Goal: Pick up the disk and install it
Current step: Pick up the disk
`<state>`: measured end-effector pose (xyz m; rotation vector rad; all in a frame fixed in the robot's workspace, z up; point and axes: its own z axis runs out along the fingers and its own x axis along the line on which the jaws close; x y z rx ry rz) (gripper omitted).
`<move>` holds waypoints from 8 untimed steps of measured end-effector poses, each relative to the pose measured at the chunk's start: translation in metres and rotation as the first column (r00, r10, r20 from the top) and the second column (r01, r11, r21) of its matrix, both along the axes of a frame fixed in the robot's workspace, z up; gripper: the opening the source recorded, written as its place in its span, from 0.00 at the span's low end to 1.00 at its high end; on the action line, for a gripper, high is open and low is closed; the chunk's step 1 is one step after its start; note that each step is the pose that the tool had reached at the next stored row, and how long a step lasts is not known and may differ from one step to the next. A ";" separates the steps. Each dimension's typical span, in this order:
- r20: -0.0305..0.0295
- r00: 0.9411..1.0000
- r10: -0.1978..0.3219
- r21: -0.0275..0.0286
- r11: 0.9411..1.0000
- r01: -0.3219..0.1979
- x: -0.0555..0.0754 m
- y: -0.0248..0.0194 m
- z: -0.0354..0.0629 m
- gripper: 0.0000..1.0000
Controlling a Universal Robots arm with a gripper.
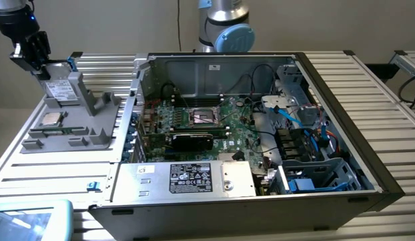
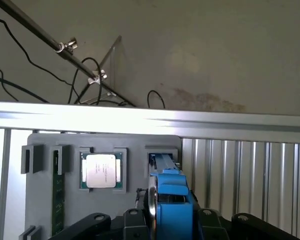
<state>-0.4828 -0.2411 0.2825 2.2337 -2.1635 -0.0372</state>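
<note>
While upright, disk (image 1: 60, 89) @ end effector (image 1: 42, 69)

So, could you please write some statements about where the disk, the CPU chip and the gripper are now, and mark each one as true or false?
1. The disk stands on edge in the grey holder. True.
2. The disk is installed inside the computer case. False: it is in the holder, outside the case, at the exterior view's left.
3. The gripper is at the disk's upper end. True.
4. The CPU chip lies inside the case. False: it lies flat in the holder, beside the disk.
</note>
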 end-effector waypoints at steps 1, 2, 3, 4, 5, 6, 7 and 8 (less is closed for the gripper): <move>0.000 1.000 0.000 0.000 1.000 0.000 0.000 0.0000 0.0001 0.38; 0.000 1.000 0.000 0.000 1.000 0.000 0.000 0.0000 0.0001 0.38; 0.000 1.000 0.000 0.000 1.000 0.000 0.000 0.0000 0.0001 0.38; 0.000 1.000 0.000 0.000 1.000 0.000 -0.001 0.0000 0.0001 0.38; 0.000 1.000 0.000 0.000 1.000 0.000 -0.001 0.0000 0.0001 0.38; 0.000 1.000 0.000 0.000 1.000 0.000 -0.001 0.0000 0.0001 0.38; 0.001 1.000 0.000 0.000 1.000 0.000 -0.001 -0.0001 0.0001 0.38; 0.002 1.000 0.000 0.000 1.000 0.000 -0.001 -0.0001 0.0001 0.38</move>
